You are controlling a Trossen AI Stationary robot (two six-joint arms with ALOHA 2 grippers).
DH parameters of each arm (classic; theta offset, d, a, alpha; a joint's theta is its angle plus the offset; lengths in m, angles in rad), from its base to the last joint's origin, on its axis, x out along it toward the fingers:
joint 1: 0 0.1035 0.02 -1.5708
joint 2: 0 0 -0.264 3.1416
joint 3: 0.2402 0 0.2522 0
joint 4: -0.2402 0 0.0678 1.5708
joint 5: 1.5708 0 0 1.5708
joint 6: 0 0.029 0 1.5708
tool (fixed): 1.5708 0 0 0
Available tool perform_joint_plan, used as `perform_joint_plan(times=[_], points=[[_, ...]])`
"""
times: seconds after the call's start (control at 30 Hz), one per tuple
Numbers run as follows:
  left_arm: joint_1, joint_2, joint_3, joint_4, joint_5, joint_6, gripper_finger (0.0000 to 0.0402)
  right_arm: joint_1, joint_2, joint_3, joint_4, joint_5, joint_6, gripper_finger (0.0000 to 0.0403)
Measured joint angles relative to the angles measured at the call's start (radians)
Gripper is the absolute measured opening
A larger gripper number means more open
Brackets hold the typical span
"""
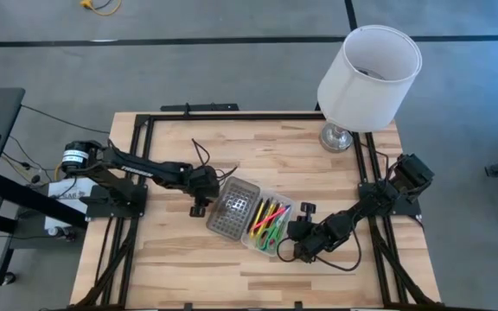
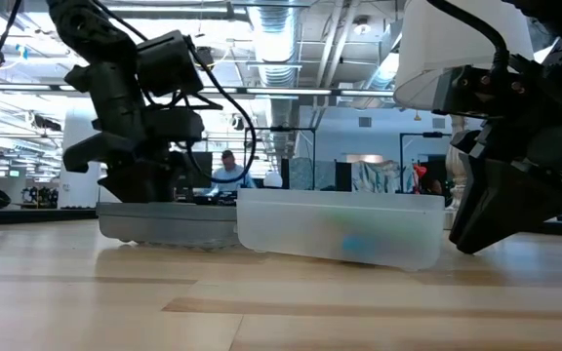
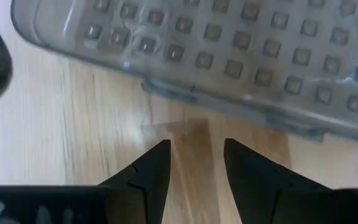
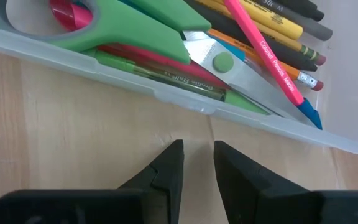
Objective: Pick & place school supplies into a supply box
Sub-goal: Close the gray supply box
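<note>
Since the supply box (image 1: pixel 266 226) already lies open in the middle of the table (image 1: pixel 180 268) with the supplies inside its clear tray, the step in hand seems to be the closing, so you should think about the lid (image 1: pixel 233 208). The grey dotted lid lies flat on the wood, folded out toward the left arm. In the tray you see the green-handled scissors (image 4: pixel 148 25), a pink pencil (image 4: pixel 263 53), yellow pencils (image 4: pixel 272 22) and a green pen (image 4: pixel 160 74).

The left gripper (image 3: pixel 194 163) is just beside the outer edge of the lid, fingers a little apart and holding nothing. The right gripper (image 4: pixel 197 163) is just beside the long wall of the tray, its fingers nearly together, also empty.

To do it well, you get one left finger under the lid edge and lift slowly, while the right gripper stays against the tray wall so the box does not slide.

About writing: the green pen has print that looks like "Roll", and a yellow pencil has dark letters, too partial to read.
</note>
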Motion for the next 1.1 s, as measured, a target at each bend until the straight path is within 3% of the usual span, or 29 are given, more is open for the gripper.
perform_joint_plan(times=[0.27, 1.1], points=[[-0.001, 0.001, -0.023, 0.12, 0.035, 0.024, 0.0146, -0.016, 0.0, 0.0, 0.01, -0.003, 0.0, 0.0085], [0.0, -0.024, -0.024, 0.172, 0.11, 0.051, 0.0146, -0.017, 0.0, 0.0, 0.01, 0.001, -0.003, 0.0085]])
